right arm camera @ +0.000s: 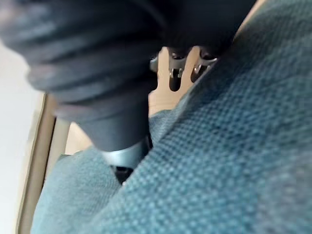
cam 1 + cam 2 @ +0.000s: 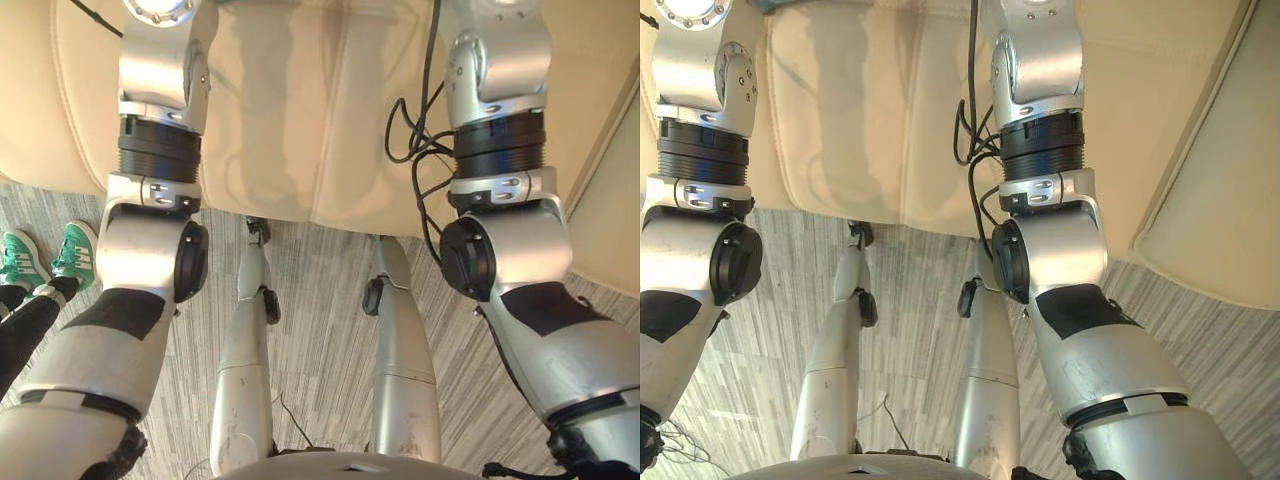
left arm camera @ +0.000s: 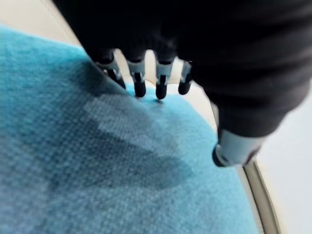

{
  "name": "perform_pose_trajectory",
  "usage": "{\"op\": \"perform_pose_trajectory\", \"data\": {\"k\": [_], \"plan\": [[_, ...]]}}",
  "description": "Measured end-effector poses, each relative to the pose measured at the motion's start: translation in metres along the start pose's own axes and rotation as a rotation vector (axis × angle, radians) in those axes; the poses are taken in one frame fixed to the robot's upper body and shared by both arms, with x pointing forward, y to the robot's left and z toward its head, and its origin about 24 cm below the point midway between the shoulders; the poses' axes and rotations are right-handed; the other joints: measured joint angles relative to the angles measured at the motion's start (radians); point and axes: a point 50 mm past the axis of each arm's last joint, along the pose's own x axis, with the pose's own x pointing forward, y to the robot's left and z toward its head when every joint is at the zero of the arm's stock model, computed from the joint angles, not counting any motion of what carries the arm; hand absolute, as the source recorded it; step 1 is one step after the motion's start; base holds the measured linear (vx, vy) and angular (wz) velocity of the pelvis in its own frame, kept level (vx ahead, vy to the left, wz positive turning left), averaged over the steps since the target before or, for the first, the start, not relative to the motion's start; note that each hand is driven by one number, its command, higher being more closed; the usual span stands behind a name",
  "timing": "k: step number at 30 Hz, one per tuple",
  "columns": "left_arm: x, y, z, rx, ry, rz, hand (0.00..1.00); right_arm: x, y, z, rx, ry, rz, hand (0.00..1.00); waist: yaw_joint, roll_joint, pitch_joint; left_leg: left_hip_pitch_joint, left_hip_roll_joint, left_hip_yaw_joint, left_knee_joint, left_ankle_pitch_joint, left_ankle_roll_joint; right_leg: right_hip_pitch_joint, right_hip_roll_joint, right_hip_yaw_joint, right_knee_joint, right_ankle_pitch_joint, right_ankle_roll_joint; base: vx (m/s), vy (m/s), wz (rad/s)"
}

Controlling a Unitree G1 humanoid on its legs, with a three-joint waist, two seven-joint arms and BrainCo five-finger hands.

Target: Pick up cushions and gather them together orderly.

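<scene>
Left hand (image 3: 140,84) spread, straight fingers flat on teal cushion (image 3: 97,170) lying on cream sofa (image 2: 290,120); right hand (image 1: 123,148) against teal cloth too, fully open; advise closing both round the edge before lifting level.
</scene>
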Motion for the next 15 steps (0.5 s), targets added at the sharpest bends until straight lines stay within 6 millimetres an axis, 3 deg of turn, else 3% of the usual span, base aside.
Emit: {"op": "perform_pose_trajectory", "data": {"k": [5, 10, 15], "plan": [[-0.003, 0.015, -0.011, 0.044, 0.016, 0.008, 0.00, -0.003, -0.007, -0.012, 0.011, 0.047, -0.010, 0.00, -0.008, 0.000, 0.000, 0.009, 0.006, 0.002, 0.000, 0.000, 0.000, 0.007, 0.006, 0.001, 0.000, 0.001, -0.002, 0.05, -0.046, -0.03], [-0.016, 0.031, -0.037, 0.086, 0.088, 0.029, 0.00, -0.008, -0.023, -0.030, -0.031, 0.089, -0.020, 0.00, -0.007, 0.000, 0.000, 0.048, 0.017, 0.008, 0.000, -0.001, 0.000, 0.041, 0.019, 0.001, 0.000, -0.001, -0.006, 0.03, -0.052, -0.08], [-0.023, 0.056, -0.040, 0.064, 0.083, 0.088, 0.00, -0.008, -0.041, -0.026, -0.038, 0.047, -0.030, 0.00, -0.010, 0.000, 0.000, 0.061, 0.025, 0.013, 0.000, -0.006, 0.008, 0.048, 0.027, 0.001, 0.000, 0.004, -0.013, 0.02, -0.045, -0.07]]}}
